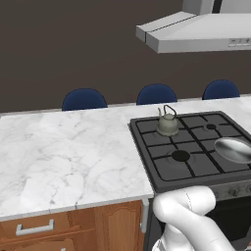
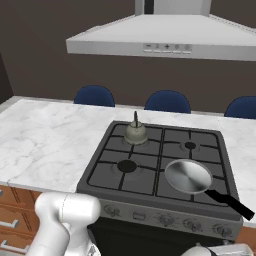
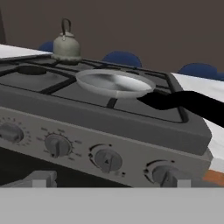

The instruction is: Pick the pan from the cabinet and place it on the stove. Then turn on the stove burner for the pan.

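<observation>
White arm bent low, tool (image 3: 107, 183) open

The pan (image 2: 188, 176) sits on the stove (image 2: 150, 150) at its front right — handle over the right edge; the kettle (image 2: 135, 133) stands behind, rear left, above the knobs (image 3: 107, 159).

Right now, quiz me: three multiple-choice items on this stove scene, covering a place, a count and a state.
1. Where does the pan sit?
A. front right burner
B. counter
C. back left burner

2. How many blue chair backs stand behind the counter?
A. one
B. three
C. five

3. How is the kettle standing?
A. on its side
B. upside down
C. upright on the stove

Answers: 1 A, the pan lies on the front right grate; 2 B, three show in both base views; 3 C, its handle points up.
</observation>
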